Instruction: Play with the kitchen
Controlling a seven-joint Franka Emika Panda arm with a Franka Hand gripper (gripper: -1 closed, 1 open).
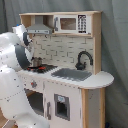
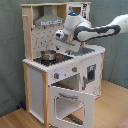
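claw (image 2: 61,35) hangs over the stovetop (image 2: 54,60), opening cannot be told. the kitchen (image 2: 60,70) sits below and around it; pot (image 2: 48,55) just beneath, oven door (image 2: 70,102) swung open, open floor (image 2: 112,107) in front.

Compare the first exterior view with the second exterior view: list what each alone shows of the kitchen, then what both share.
Only the first exterior view shows the black faucet over the grey sink, and the microwave front-on.

Only the second exterior view shows the oven door hanging open, and the arm's wrist end above the stovetop; the first exterior view has the arm's body blocking that area.

Both exterior views show the kitchen, its hood, the small pot on the stovetop, and the white arm.
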